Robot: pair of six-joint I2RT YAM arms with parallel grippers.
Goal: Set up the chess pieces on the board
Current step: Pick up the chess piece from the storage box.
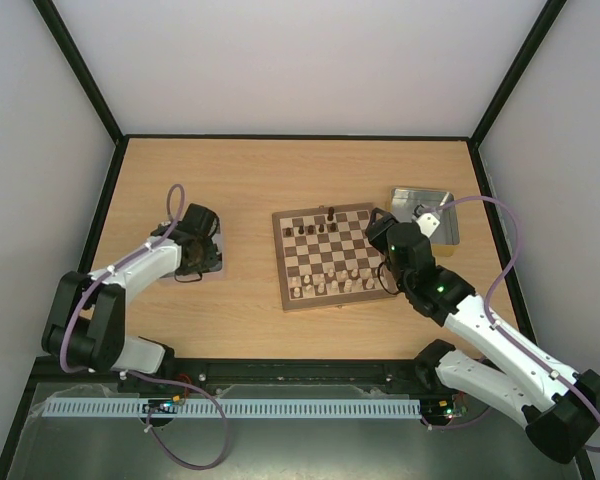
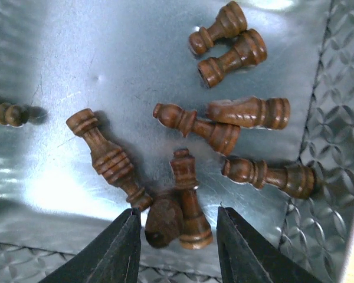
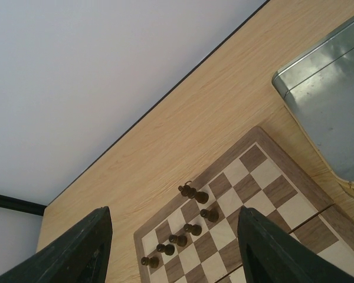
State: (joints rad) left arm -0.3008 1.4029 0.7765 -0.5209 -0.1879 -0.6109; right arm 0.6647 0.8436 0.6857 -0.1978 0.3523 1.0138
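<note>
Several dark brown chess pieces (image 2: 109, 158) lie on their sides in a shiny metal tray (image 2: 59, 59). My left gripper (image 2: 177, 211) is open low over the tray, its fingers either side of two of those pieces (image 2: 190, 200). It shows at the left tray in the top view (image 1: 194, 250). The board (image 1: 325, 256) sits mid-table. On its far rows stand a few dark pawns (image 3: 193, 229) and one taller dark piece (image 1: 331, 213). My right gripper (image 3: 174, 213) is open and empty above the board's right edge (image 1: 379, 229).
Pale cream pieces (image 1: 330, 284) stand on the board's near rows. A second metal tray (image 1: 425, 214) lies right of the board and also shows in the right wrist view (image 3: 330, 100). Black frame rails and white walls bound the wooden table (image 1: 280, 170).
</note>
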